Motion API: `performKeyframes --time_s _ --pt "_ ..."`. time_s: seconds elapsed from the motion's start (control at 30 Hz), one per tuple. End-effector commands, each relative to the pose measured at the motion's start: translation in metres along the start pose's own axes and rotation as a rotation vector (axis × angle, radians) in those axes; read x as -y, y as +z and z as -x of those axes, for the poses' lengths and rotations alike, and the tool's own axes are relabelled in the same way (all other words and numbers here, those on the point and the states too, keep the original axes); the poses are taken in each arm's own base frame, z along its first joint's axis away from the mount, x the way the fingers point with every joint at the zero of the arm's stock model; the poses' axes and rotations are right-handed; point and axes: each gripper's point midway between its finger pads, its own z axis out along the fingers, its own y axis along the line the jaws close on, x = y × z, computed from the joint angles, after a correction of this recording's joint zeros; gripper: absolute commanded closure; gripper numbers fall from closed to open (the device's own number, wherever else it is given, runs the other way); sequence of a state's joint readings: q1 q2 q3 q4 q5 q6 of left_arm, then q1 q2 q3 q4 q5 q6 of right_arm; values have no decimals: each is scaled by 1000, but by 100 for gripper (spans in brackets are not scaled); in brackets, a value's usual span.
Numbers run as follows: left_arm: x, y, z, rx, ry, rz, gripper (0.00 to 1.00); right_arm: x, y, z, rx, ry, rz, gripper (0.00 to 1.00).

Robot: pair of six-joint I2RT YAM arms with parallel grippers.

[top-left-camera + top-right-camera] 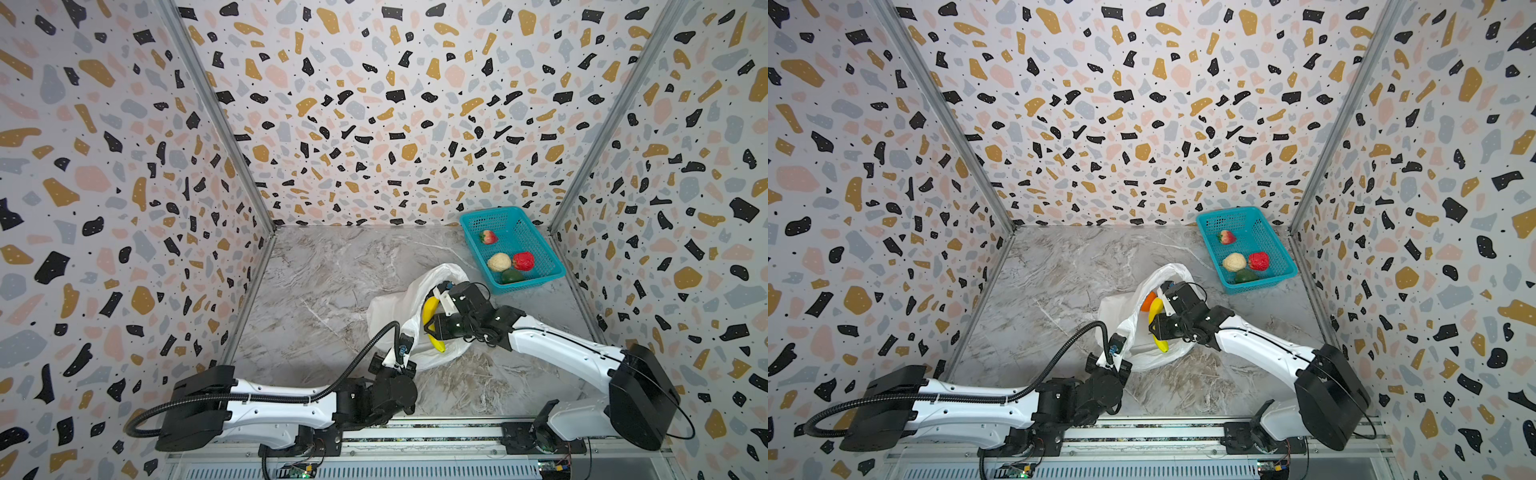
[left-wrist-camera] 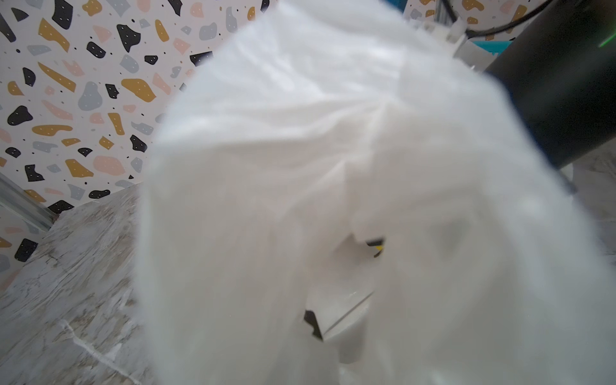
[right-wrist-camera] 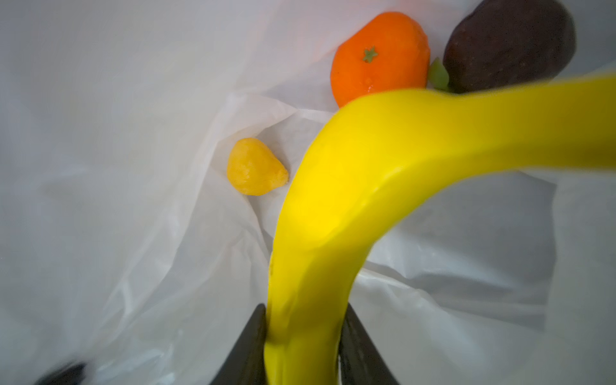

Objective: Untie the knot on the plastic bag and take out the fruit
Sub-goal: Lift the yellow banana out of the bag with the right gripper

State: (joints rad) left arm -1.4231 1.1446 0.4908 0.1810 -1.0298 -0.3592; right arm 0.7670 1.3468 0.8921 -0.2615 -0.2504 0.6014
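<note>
**Top views.** In both top views the thin, translucent white plastic bag (image 1: pixel 390 307) (image 1: pixel 1121 309) lies crumpled near the middle of the grey marbled counter (image 1: pixel 324 266), slightly toward its right edge, with its mouth open. The left gripper (image 1: pixel 405 343) (image 1: pixel 1116 345) sits at the bag's front rim. Its jaws are pressed together and a strip of the film runs into them. The right gripper (image 1: pixel 429 327) (image 1: pixel 1152 327) reaches into the mouth from the right and pinches the curved yellow banana (image 1: pixel 430 309) (image 1: pixel 1156 308) near mid-length. In a top view a round orange fruit (image 1: pixel 1148 301) shows inside the bag, just beside the banana. The teal mesh basket (image 1: pixel 492 219) stands at the back right corner, apart from the bag. It holds a pinkish fruit (image 1: pixel 488 237), a beige bumpy fruit (image 1: pixel 498 262), a red fruit (image 1: pixel 523 260) and a green fruit (image 1: pixel 512 276).

**Left wrist view.** Blurred white bag film (image 2: pixel 300 166) fills most of the frame and drapes over the left gripper. Only small dark parts show through gaps, so the jaws cannot be read here.

**Right wrist view.** The right gripper (image 3: pixel 301 350) clamps the banana (image 3: pixel 366 200) between two dark fingers (image 3: pixel 250 350). Beyond it, on the bag's inner film (image 3: pixel 116 166), lie the orange fruit (image 3: pixel 380 56) and a dark purple-brown fruit (image 3: pixel 510 43), just beside each other. A small yellow pear-shaped fruit (image 3: pixel 255 166) lies apart from them.
</note>
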Motion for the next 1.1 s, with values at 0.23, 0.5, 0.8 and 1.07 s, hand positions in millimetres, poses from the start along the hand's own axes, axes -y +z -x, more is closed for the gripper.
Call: performKeyframes --time_s 0.23,0.5,0.8,1.07 --pt "-7 -1 3 15 -32 26 100 -36 -52 -19 -80 -46 144 65" --pt "-9 -1 2 12 -35 29 100 -35 -115 18 3 -75 121 65" --pt "-9 -1 2 14 -42 41 100 12 -164 81 145 -57 45 65" --pt "-5 0 6 16 -41 27 100 109 -183 157 403 100 -116 65"
